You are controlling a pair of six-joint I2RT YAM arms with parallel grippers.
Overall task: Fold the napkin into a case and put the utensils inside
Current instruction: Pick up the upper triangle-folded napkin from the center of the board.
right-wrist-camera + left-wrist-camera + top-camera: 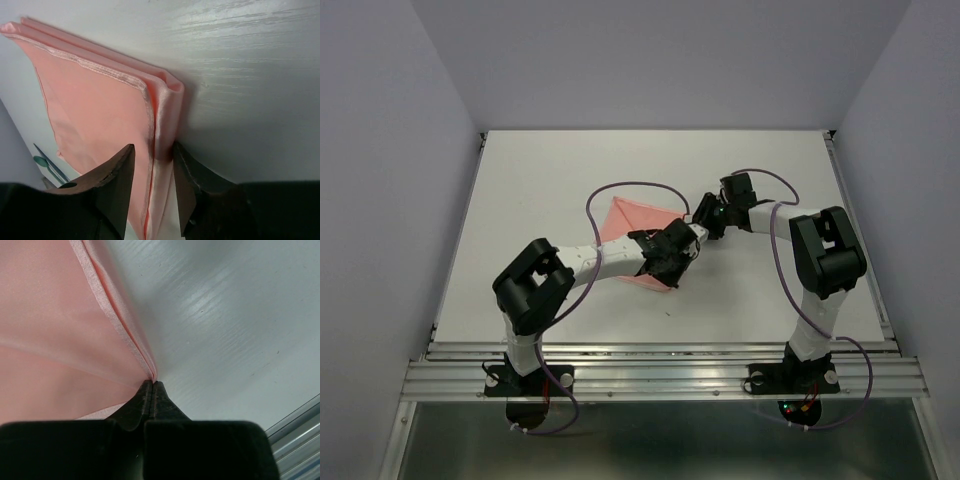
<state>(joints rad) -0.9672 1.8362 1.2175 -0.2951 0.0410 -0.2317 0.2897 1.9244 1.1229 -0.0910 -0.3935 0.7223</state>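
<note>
The salmon-pink napkin (pixel 632 218) lies folded in layers at the middle of the table. My left gripper (pixel 151 382) is shut on the napkin's (pixel 60 330) hemmed corner at its near end, under the left wrist (pixel 665 262). My right gripper (pixel 153 146) is open and straddles the folded edge of the napkin (pixel 100 110) at its right side. The right finger touches the cloth and the left finger stands a little off it. The teal utensils (pixel 46 166) show only in the right wrist view, as a small round end and thin handles past the napkin's far edge.
Purple cables (pixel 610 190) loop from both arms above the white table (pixel 540 170). Grey walls stand on three sides of the table. A metal rail (pixel 660 378) runs along the near edge by the arm bases.
</note>
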